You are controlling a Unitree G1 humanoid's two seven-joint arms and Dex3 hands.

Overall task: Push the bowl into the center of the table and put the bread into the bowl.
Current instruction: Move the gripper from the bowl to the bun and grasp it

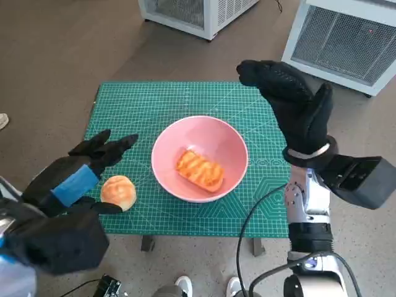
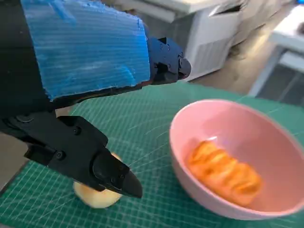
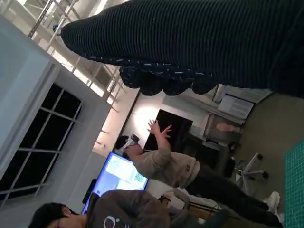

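The pink bowl (image 1: 200, 158) sits near the middle of the counter (image 1: 154, 99), so the pushing step looks done. 1 striped pastry (image 1: 200, 169) already lies inside it. A round bread roll (image 1: 119, 192) rests on the green mat by the counter's front-left edge, just beside the bowl. The left robot hand (image 1: 77, 176) hovers at the roll, fingers spread, holding nothing. The right robot hand (image 1: 294, 105) is raised near the counter's right edge, empty, fingers extended. Next, I judge, the left robot hand must close around the roll and lift it over the rim.
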